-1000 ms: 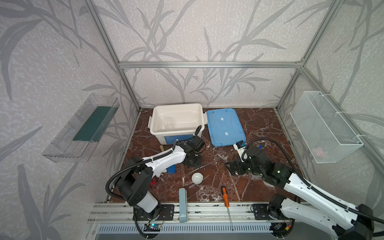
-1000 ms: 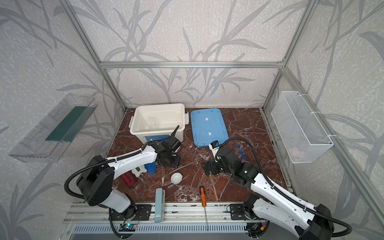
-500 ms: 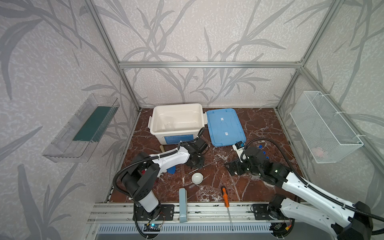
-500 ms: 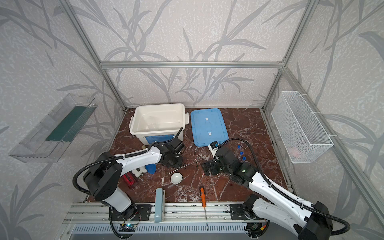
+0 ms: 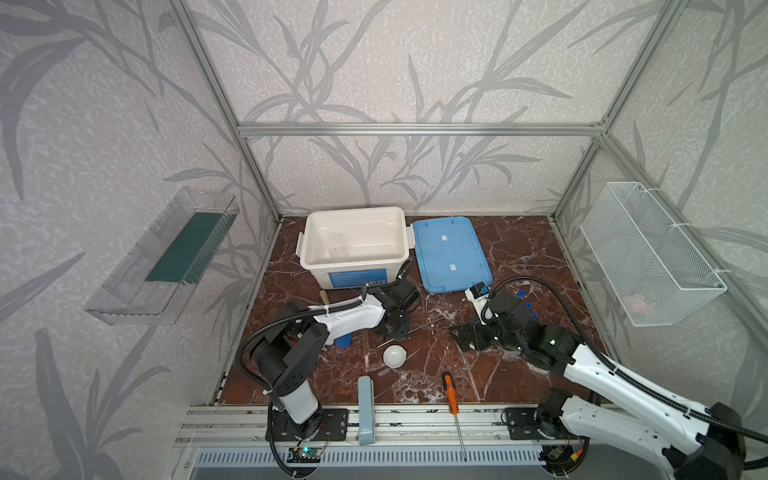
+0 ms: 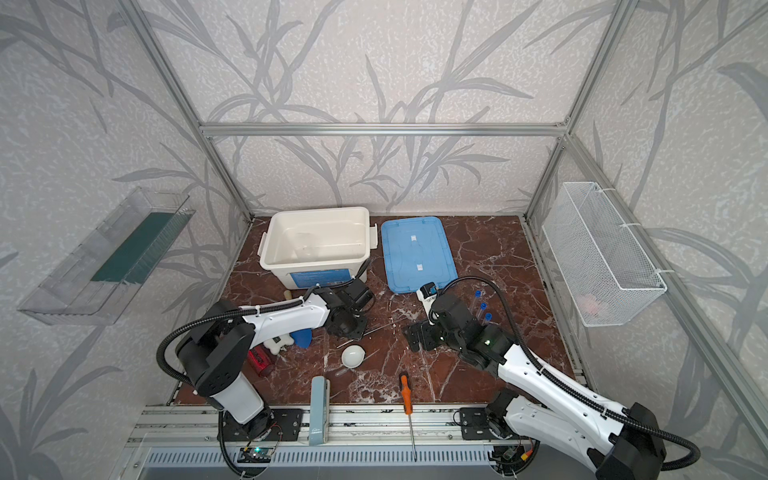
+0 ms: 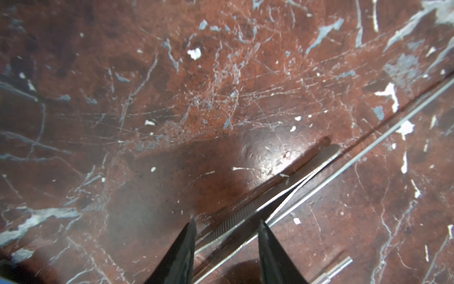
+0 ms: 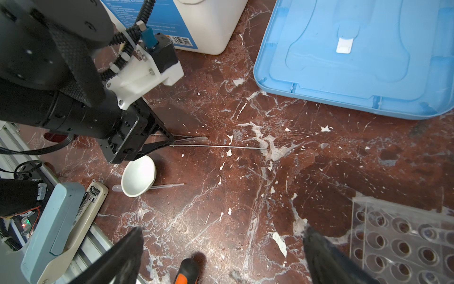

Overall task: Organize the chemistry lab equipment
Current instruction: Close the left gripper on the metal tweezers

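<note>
Left gripper (image 7: pixel 227 234) has lowered to the table in front of the white bin, jaws narrower than a second ago (not shut though). Its fingers (image 7: pixel 186 248) straddle the metal tweezers (image 7: pixel 240 212) with gaps on both sides, so nothing's clamped. The thin rod (image 7: pixel 368 150) lies just beside the tweezers. Small white round dish (image 5: pixel 394 356) sits a bit nearer, same spot. Right gripper (image 8: pixel 223 231) hasn't budged. It's spread wide and empty, hovering beside the clear honeycomb tube rack (image 8: pixel 403 241), with the blue-capped test tubes (image 6: pixel 483 306) just right of that arm.
</note>
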`<state>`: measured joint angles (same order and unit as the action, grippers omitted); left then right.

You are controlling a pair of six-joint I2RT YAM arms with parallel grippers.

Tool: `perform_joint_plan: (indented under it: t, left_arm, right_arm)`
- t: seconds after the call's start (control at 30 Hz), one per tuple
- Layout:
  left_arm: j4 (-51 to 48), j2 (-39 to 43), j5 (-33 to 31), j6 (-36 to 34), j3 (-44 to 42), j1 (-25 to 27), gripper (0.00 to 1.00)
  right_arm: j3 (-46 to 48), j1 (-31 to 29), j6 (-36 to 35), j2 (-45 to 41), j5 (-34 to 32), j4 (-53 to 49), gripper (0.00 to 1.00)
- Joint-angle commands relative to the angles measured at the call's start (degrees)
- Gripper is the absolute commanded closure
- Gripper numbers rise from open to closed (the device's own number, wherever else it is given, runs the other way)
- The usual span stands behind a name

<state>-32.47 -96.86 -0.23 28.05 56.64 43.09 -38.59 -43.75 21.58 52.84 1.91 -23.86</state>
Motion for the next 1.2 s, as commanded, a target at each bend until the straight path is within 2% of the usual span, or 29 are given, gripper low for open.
perform_joint_plan:
  t: [0.0,0.23,0.47,0.6,0.7,0.93,1.17]
  left_arm:
    - [-0.1,-1.73,-3.31,1.29,0.49,0.15,0.58]
    - [1.29,-3.35,-4.27,3.33,0.54,0.33,0.64]
    - [-0.47,-4.11,-5.04,3.52,1.25,1.63,0.65]
    - [-3.2,-4.51,-7.63,5.12,2.25,2.23,0.64]
    - [-0.39,-1.97,-6.66,4.53,0.84,2.45,0.65]
    - [3.66,3.3,-4.47,1.24,-1.24,2.44,0.65]
    - [2.55,2.12,-7.67,1.15,-0.49,2.27,0.58]
  right_arm:
    - [0.71,0.23,0.26,-0.45,-0.9,-0.37,0.01]
    - [0.72,0.24,0.04,-0.63,-1.3,-0.89,0.01]
    - [0.87,0.24,0.21,-0.73,-1.34,-0.84,0.01]
    - [0.65,0.24,0.43,-0.72,-1.3,-0.83,0.01]
    - [0.7,0.24,0.4,-0.76,-1.38,-0.84,0.01]
    - [0.36,0.23,0.3,-0.37,-0.77,-0.92,0.01]
    - [0.41,0.24,0.37,0.4,-1.12,-1.19,0.01]
